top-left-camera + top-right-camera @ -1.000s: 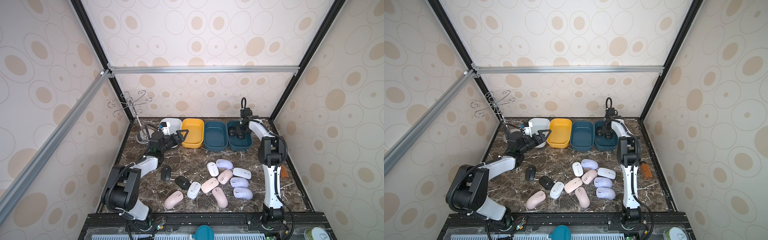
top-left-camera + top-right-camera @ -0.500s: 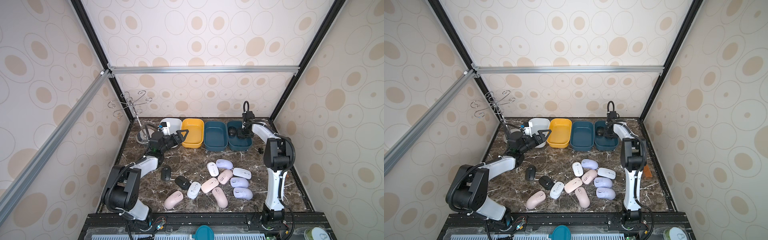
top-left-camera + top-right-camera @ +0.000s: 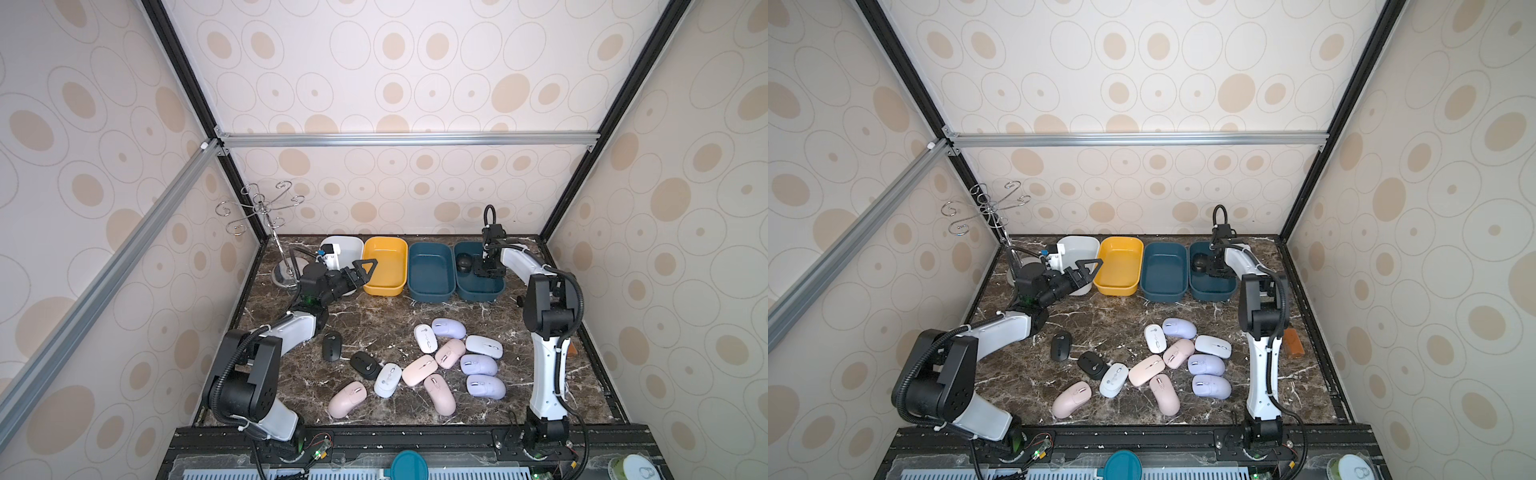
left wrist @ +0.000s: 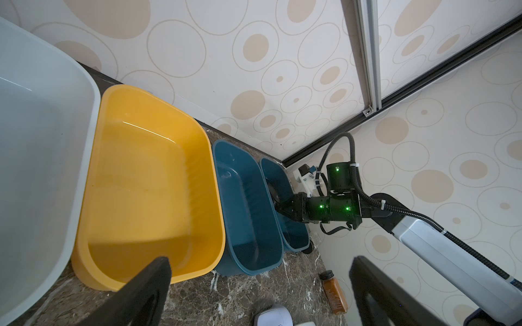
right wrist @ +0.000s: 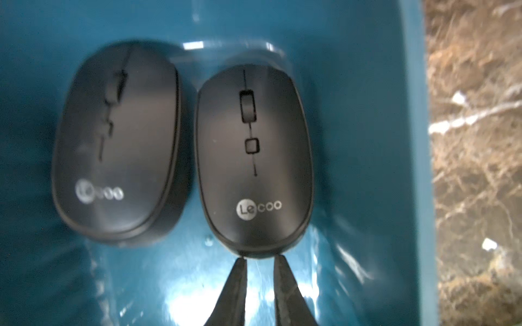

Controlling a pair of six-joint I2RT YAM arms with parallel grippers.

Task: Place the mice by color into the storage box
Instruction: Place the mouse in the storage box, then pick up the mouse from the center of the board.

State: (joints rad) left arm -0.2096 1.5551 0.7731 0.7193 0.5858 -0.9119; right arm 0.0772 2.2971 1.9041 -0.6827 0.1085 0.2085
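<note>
My right gripper (image 5: 258,261) is pressed together, empty, its tips just beside two black mice (image 5: 254,155) in the teal box (image 3: 478,293) right of centre. My left gripper (image 4: 261,261) gapes wide. The other mice (image 3: 419,370) lie lower centre.

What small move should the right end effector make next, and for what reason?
Probably lift straight up out of the teal bin. The right end effector is shut and holds nothing, and a black mouse and a second black mouse already lie side by side in that bin.
</note>
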